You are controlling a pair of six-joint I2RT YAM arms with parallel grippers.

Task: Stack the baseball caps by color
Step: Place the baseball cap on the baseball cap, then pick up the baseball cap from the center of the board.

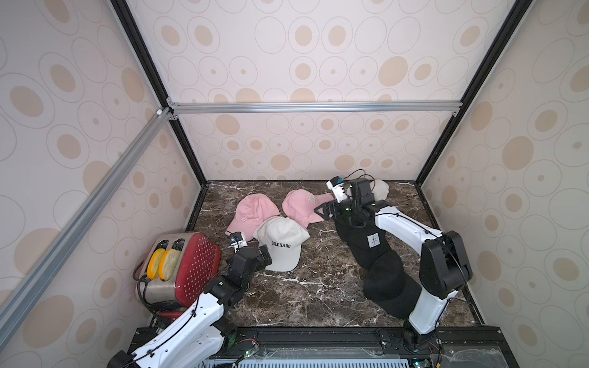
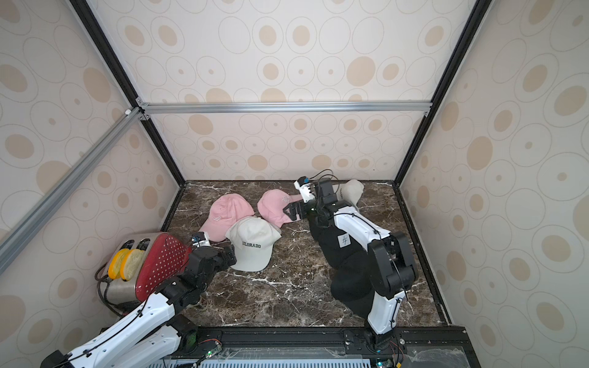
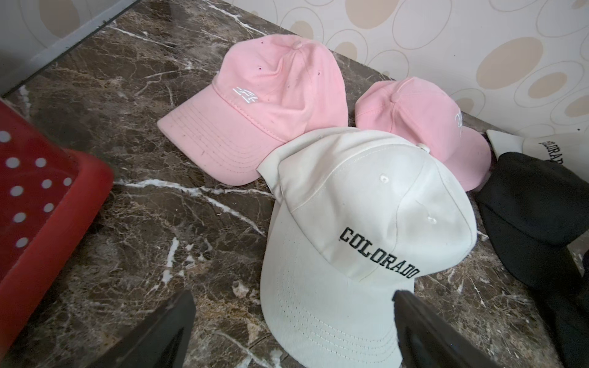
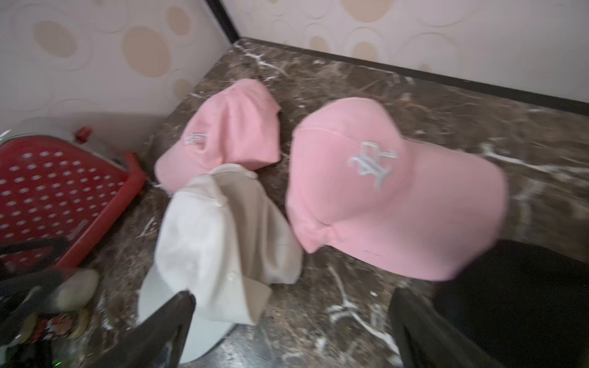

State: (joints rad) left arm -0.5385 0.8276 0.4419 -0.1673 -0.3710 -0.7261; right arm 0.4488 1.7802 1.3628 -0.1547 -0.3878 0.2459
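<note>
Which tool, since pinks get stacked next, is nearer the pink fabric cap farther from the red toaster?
Right. The right tool is open beside that pink cap; the left tool sits at the white fabric COLORADO cap, farther away.

pink caps [image 1: 253,212] [image 1: 301,205] | white caps [image 1: 283,235] [image 1: 381,188], black lettering | black caps [image 1: 360,255] [image 1: 392,286] | toaster [image 1: 197,264] red, white-dotted | table [image 1: 318,286] brown marble

Ahead of the left hand [image 1: 267,257], spread wide, the white cap [image 1: 282,245] blocks the way, its brim at the fingertips. The red toaster [image 1: 188,264] closes off the hand's outer side. Just ahead of the right hand [image 1: 319,212], also spread wide, lies a pink cap [image 1: 301,205]; black caps [image 1: 373,251] lie under its arm. On the inner side of both hands, bare bench [image 1: 322,286] lies open.
</note>
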